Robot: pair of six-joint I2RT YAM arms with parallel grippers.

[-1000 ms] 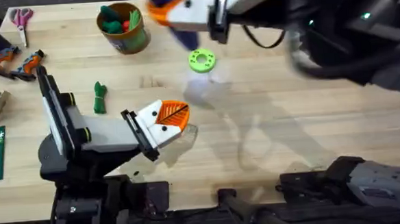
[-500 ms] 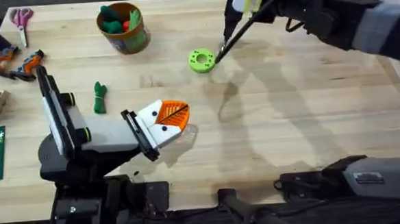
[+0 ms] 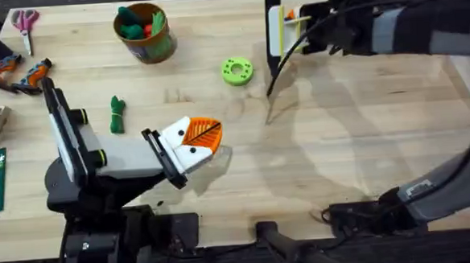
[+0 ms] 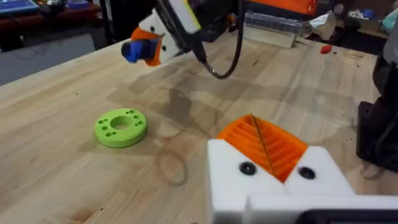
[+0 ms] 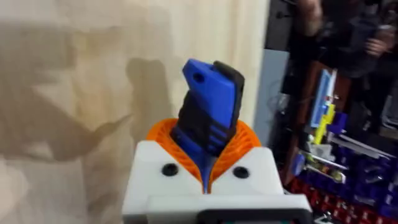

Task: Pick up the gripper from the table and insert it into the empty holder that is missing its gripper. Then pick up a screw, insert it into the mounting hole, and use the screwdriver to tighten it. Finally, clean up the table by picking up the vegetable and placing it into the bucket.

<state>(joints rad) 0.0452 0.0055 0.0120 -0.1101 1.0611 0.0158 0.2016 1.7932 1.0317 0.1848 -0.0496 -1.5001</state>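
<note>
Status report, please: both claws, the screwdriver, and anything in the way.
Right claw shut on the screwdriver, raised at the table's far edge. Left claw shut, low over the table. Green ring between them.

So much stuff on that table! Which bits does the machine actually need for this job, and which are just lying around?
For the job:
- blue screwdriver, clamped in the right end effector
- left end effector with orange tips
- dark green toy vegetable
- bucket, already holding toys

Lying about:
- lime-green ring
- scissors
- orange-handled tools
</note>
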